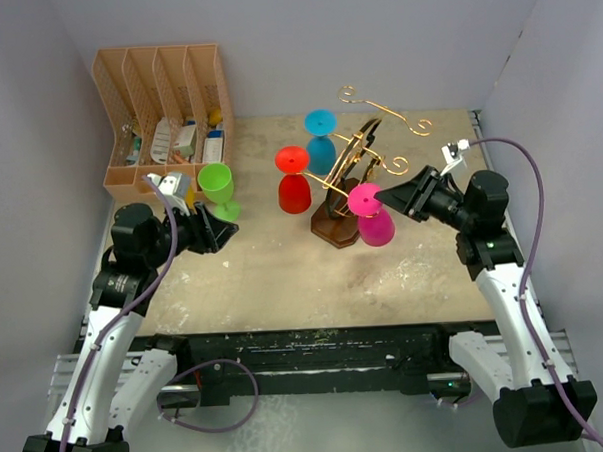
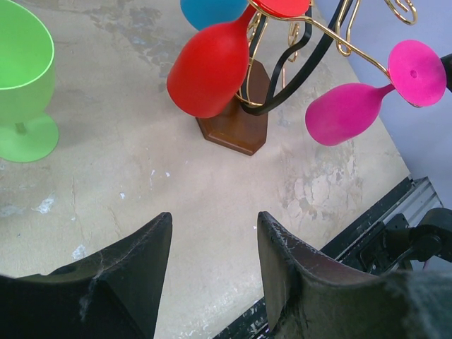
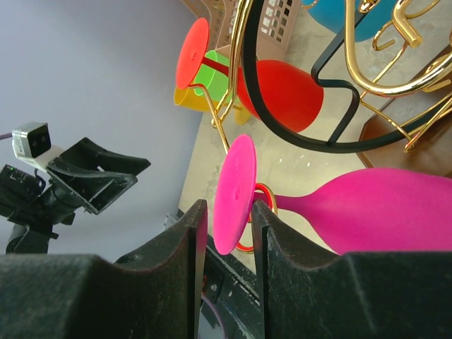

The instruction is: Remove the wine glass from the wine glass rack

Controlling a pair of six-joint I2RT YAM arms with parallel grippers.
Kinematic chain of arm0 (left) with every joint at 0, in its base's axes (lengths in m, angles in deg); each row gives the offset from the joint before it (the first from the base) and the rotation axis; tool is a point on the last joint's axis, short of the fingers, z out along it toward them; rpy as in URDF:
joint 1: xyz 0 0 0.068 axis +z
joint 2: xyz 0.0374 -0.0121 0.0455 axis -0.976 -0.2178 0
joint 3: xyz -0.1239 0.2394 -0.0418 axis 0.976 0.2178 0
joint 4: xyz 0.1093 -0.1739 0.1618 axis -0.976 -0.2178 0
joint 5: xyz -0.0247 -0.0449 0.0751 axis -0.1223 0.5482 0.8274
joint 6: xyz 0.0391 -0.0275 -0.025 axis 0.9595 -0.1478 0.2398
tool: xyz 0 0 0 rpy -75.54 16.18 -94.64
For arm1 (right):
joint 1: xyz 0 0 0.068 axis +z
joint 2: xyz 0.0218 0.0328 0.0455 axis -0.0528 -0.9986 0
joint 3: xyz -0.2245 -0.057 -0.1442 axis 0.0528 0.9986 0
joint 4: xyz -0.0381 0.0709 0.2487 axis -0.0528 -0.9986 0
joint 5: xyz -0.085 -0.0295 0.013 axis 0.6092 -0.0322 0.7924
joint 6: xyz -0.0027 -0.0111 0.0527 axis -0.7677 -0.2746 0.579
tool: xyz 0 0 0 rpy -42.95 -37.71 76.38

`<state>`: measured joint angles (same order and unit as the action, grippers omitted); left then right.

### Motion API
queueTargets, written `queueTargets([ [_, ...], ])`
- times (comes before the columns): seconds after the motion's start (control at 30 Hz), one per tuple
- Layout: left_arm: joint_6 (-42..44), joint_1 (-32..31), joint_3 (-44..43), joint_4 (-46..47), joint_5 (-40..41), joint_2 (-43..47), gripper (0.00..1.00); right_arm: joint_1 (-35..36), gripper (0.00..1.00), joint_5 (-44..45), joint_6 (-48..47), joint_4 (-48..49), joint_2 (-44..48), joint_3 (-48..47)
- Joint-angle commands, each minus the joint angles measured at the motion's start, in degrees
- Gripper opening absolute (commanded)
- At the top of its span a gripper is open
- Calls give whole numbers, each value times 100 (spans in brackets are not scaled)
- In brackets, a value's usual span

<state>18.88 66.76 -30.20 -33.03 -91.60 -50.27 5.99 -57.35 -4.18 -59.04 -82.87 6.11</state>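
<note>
The wine glass rack is a gold wire stand on a dark wooden base at mid-table. A pink wine glass hangs upside down from its near arm, foot up. My right gripper reaches in from the right. In the right wrist view its jaws straddle the pink foot: one finger lies against the foot's stem side, and a thin gap shows at the other. The pink bowl points away. My left gripper is open and empty, high over the table, left of the rack.
A red glass and a blue glass also hang on the rack. A green glass stands upright beside my left gripper. A tan slotted organizer with small items sits at the back left. Grey walls close in both sides.
</note>
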Motion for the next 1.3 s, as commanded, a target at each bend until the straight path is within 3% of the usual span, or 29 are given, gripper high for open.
queueTargets([
  [0.0,113,-16,-81,135,-108,-14,55,-8,34,-310,-1,379,-60,-19],
  [0.37,110,-13,-85,134,-108,-23,55,-6,29,-459,-115,444,-252,-10],
  [0.77,119,-15,-85,135,-101,-38,55,-6,0,-78,-69,118,-77,-6],
  [1.27,114,-15,-81,135,-134,-67,55,-4,0,325,910,235,761,713],
])
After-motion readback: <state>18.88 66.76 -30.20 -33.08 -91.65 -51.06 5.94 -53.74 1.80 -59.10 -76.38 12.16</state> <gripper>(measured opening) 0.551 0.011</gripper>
